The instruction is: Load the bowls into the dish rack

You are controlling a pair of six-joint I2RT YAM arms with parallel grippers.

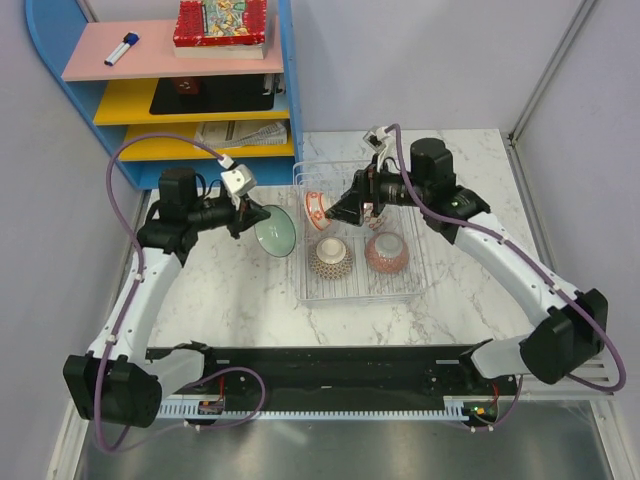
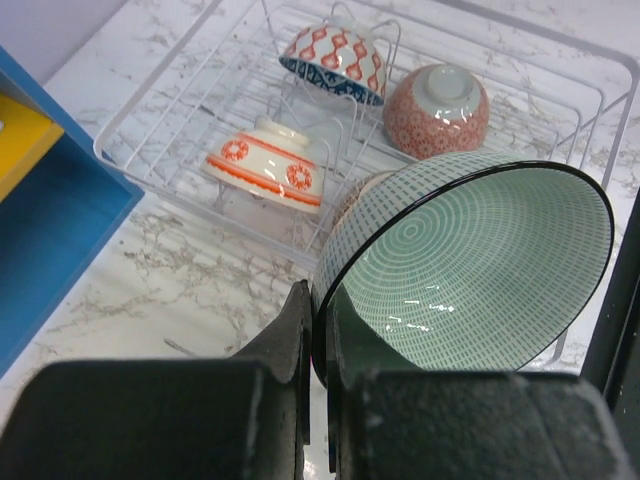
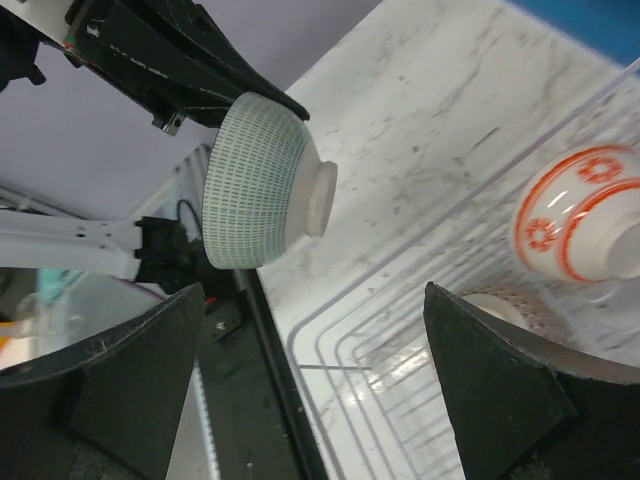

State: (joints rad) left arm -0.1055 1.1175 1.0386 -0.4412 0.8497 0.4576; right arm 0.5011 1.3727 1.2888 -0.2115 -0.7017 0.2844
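Currently the marble table (image 1: 220,300) carries the dish rack (image 1: 362,297) at centre frame in the top view, its long side running up the picture so either arm can reach in from its own flank. Four bowls already sit in it, upside down or tipped against the ribs, presumably to drain. The brown lattice bowl (image 1: 330,258) and the red floral bowl (image 1: 386,252) are in the lower row, and the orange-and-white bowl (image 1: 315,208) is at upper left. The blue-and-red bowl (image 2: 335,62) is at the top of the left wrist view. The right gripper (image 3: 310,400) hangs over the upper part of the rack, fingers spread wide with nothing between them. The left gripper (image 2: 318,320) is clamped on the rim of the green bowl (image 2: 470,270), one finger inside and one outside. It holds the bowl on edge in the air, just beside the rack's left rim. Judgement: the edge-on hold suits sliding the bowl between ribs, and this is the last bowl to load. Which slot is free cannot be told, as the right arm covers part of the rack.
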